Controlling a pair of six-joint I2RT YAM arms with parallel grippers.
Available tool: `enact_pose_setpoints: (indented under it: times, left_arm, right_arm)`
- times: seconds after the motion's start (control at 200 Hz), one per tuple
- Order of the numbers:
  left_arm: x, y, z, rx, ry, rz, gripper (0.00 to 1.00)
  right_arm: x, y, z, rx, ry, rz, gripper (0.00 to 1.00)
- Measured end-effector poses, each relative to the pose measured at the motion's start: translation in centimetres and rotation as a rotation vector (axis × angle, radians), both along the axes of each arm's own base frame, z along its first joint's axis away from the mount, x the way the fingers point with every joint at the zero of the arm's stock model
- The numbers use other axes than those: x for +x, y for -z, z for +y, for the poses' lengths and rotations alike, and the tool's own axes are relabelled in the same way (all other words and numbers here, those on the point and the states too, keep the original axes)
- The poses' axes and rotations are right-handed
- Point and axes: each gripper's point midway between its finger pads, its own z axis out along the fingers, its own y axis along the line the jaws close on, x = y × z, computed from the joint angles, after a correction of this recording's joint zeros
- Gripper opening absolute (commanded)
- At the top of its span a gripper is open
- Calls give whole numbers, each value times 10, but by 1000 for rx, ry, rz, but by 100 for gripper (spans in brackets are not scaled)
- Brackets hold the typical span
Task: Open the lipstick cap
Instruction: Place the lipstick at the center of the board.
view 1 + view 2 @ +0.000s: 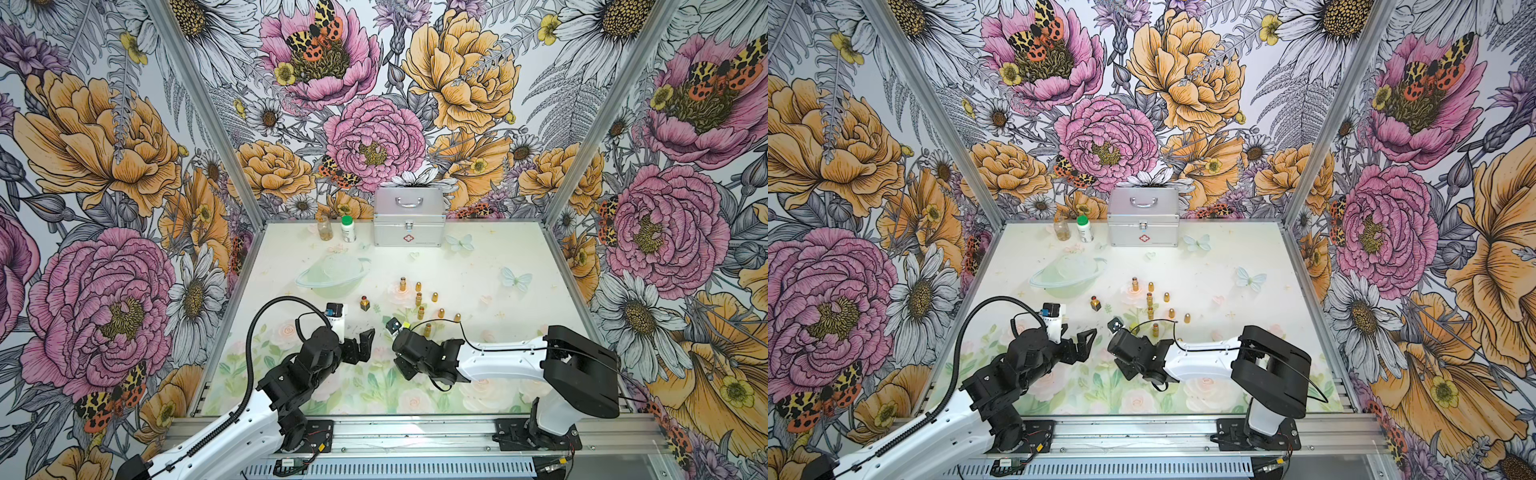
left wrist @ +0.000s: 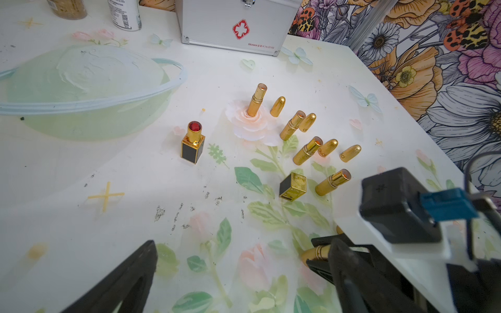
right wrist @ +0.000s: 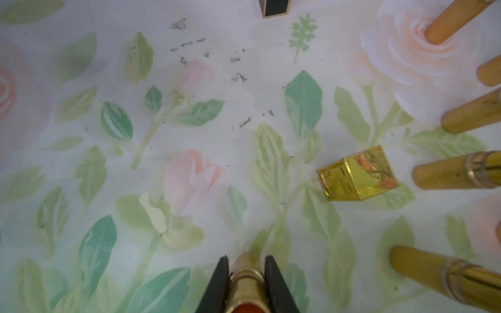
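Observation:
My right gripper [image 3: 246, 260] is shut on a gold lipstick [image 3: 245, 287] just above the table. The lipstick's red end faces the wrist camera and no cap shows on it. The left wrist view shows the same lipstick [image 2: 315, 253] sticking out between the right fingers. My left gripper [image 2: 244, 252] stands open and empty just left of it, also seen in both top views [image 1: 363, 347] [image 1: 1084, 345]. Several uncapped gold lipsticks [image 2: 256, 100] stand beyond, with bullet-shaped gold caps [image 2: 278, 106] beside them.
A black-and-gold square lipstick [image 2: 193, 142] stands uncapped to the left of the gold ones. Its square cap [image 2: 292, 187] lies near them. A silver first-aid case [image 1: 409, 216], a white bottle [image 1: 348, 228] and a jar [image 1: 324, 227] stand at the back edge.

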Motion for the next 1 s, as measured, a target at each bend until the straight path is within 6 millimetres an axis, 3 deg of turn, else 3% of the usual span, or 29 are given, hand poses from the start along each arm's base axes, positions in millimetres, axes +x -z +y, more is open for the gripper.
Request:
enact_pose_setpoints:
  times: [0.355, 0.746, 1.001]
  left_arm:
    - [1, 2, -1, 14, 2, 11, 99]
    - [2, -1, -2, 13, 2, 9, 99]
    - [3, -3, -2, 20, 7, 5, 99]
  right_arm:
    - [-1, 4, 2, -3, -8, -1, 22]
    - [-3, 4, 3, -6, -26, -1, 31]
    - [-3, 4, 2, -11, -23, -1, 42]
